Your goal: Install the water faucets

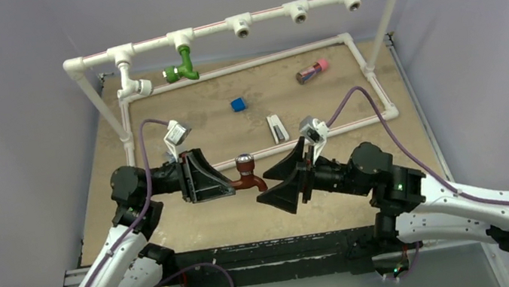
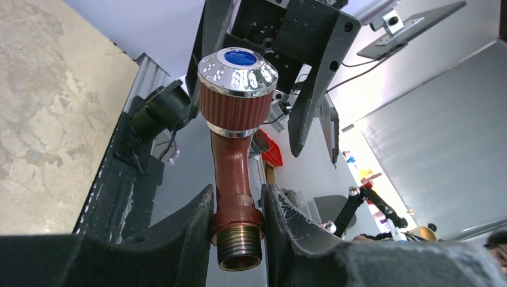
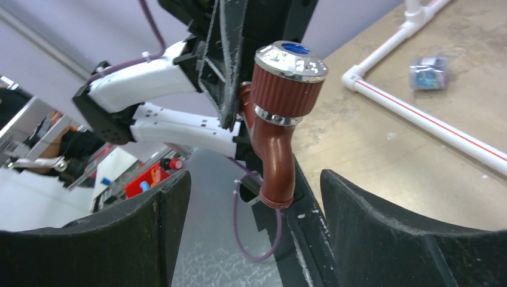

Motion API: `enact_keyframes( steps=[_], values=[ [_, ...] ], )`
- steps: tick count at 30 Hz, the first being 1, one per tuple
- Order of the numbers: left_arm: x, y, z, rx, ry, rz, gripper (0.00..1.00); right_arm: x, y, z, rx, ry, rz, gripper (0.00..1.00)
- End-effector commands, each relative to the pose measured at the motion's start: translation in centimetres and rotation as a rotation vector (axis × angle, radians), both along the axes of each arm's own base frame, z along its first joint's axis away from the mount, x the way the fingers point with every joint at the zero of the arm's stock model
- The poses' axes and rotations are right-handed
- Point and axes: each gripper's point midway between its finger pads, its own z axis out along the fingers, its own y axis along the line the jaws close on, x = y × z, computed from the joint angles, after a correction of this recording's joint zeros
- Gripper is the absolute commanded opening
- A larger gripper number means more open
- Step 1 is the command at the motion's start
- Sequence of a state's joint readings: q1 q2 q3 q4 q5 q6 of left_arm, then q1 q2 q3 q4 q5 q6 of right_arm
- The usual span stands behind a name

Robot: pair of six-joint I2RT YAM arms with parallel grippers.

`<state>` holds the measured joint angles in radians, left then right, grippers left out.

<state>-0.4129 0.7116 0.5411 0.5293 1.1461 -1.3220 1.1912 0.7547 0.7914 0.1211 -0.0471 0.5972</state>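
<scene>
My left gripper [image 1: 232, 189] is shut on the reddish-brown faucet [image 1: 247, 178] and holds it above the table's front middle. In the left wrist view the fingers clamp its collar [image 2: 237, 222] just above the brass thread, chrome knob up. My right gripper [image 1: 268, 195] is open and faces it; in the right wrist view the spout [image 3: 278, 170] hangs between my spread fingers without touching them. The green faucet [image 1: 182, 70] and the white faucet [image 1: 133, 86] hang screwed into the T-fittings of the pipe frame [image 1: 263, 15] at the back left.
On the table inside the frame lie a blue cube [image 1: 237, 104], a small white and grey piece [image 1: 277, 128] and a brownish pink-capped cylinder [image 1: 312, 70]. Three T-fittings on the top rail stand empty at the right. The frame's lower pipe [image 1: 268, 150] runs just behind my grippers.
</scene>
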Motion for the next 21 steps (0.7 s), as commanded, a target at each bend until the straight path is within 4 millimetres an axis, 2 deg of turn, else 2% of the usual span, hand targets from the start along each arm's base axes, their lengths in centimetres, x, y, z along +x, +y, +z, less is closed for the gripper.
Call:
enact_keyframes(
  steps=[1, 8, 16, 21],
  values=[
    [-1.3, 0.3, 1.2, -0.055, -0.075, -0.049, 0.0, -1.8, 0.2, 5.1, 0.126, -0.095, 0.103, 0.79],
    [-1.4, 0.4, 1.5, -0.076, -0.065, -0.057, 0.0, -1.8, 1.0, 5.9, 0.147, -0.094, 0.122, 0.75],
    [-1.7, 0.5, 2.4, -0.105, -0.09, -0.059, 0.0, -1.3, 2.0, 4.9, 0.112, -0.073, 0.115, 0.7],
    [-1.8, 0.6, 2.7, -0.108, -0.099, -0.06, 0.0, -1.6, 2.0, 5.1, 0.129, -0.072, 0.132, 0.65]
  ],
)
